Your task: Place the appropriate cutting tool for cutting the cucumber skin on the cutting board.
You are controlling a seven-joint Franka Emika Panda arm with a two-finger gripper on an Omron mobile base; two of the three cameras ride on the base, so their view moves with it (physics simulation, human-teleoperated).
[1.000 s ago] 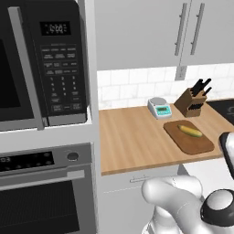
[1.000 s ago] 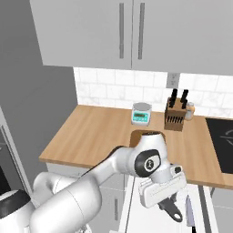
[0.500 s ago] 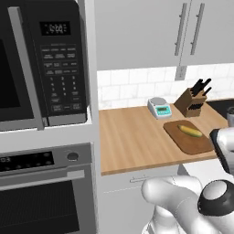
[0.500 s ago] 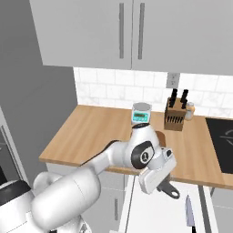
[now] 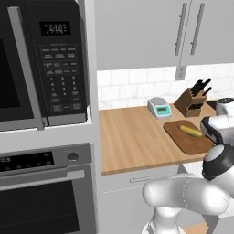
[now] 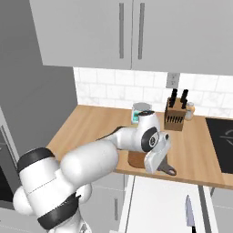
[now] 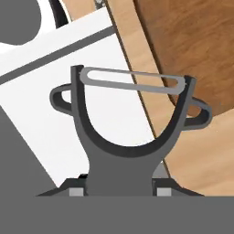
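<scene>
Gripping a dark grey Y-shaped peeler (image 7: 130,123) by its handle, the pincer (image 7: 119,191) shows at the bottom of the hand view with its fingertips (image 7: 77,191) closed against either side of that handle; the peeler's pale blade bar runs across the top of the fork. Behind the peeler in that view lie the white inside of an open drawer, the light wood of the table's edge and a corner of the dark-brown cutting board (image 7: 196,50). From the right base view the peeler (image 6: 166,169) hangs below the white wrist, at the front edge of the table (image 6: 95,125), just in front of the cutting board (image 6: 135,160), which the arm largely covers. In the left base view the cutting board (image 5: 185,139) sits near the table's front right, with the cucumber (image 5: 190,131) lying on it, towards its far side. A wooden knife block (image 5: 192,103) and a small scale (image 5: 159,108) stand at the back by the tiled wall. A knife (image 6: 189,212) lies below the table level, in front of the cabinets.
</scene>
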